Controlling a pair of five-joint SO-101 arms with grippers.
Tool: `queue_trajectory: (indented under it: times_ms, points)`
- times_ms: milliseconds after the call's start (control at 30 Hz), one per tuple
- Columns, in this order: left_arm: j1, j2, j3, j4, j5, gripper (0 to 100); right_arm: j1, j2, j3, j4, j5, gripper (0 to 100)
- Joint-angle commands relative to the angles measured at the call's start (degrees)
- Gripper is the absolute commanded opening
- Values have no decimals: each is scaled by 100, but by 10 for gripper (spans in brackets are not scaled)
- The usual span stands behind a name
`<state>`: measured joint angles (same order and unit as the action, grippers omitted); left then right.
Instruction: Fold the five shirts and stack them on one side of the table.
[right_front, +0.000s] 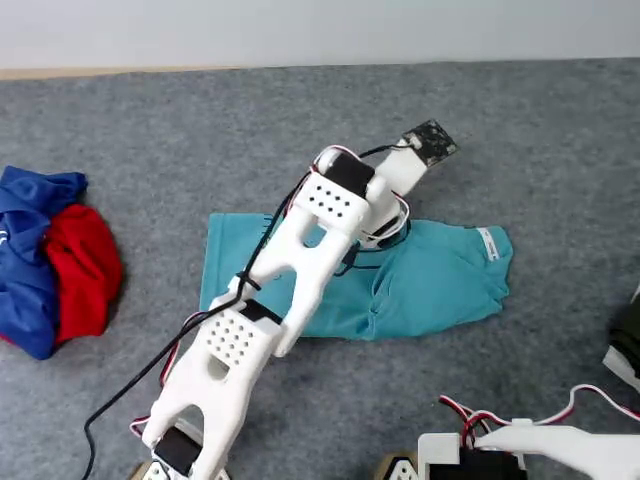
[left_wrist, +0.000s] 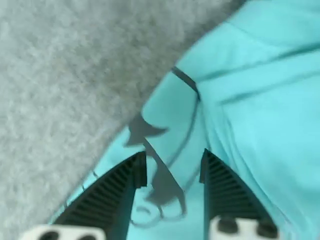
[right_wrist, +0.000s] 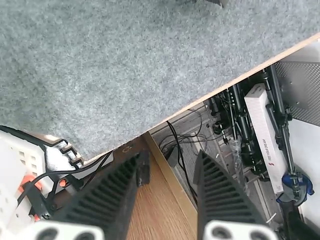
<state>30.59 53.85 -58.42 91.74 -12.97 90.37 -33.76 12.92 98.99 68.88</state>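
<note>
1. High view. I log one teal shirt lying spread, partly folded, at the middle of the grey table. My left arm stretches over it from the near edge, its wrist above the shirt's far edge. A blue shirt and a red shirt are heaped together at one side, well apart from the teal one. The right arm sits low at the near edge.
2. Left wrist view. The left gripper has its jaws parted and nothing between them. It hangs over the teal shirt by a dark print, near the shirt's edge.
3. Right wrist view. The right gripper has its jaws apart and holds nothing. It is over the table's edge, with cables below.
</note>
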Motion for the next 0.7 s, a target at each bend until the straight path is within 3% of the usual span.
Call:
queue_trajectory:
  times_ms: [0,133,400,667]
  points:
    - [229,-501,-532,765,-9,184,-40,-119,-211,31,35,148]
    - [545,-651,-338,905,18,184,-40,-119,-220,31,26,148]
    - [1231,-1512,1534,888,44,172,4,-119,-220,-4,53,148]
    - [765,-1284,2229,818,18,156,4,-57,-211,-31,53,148]
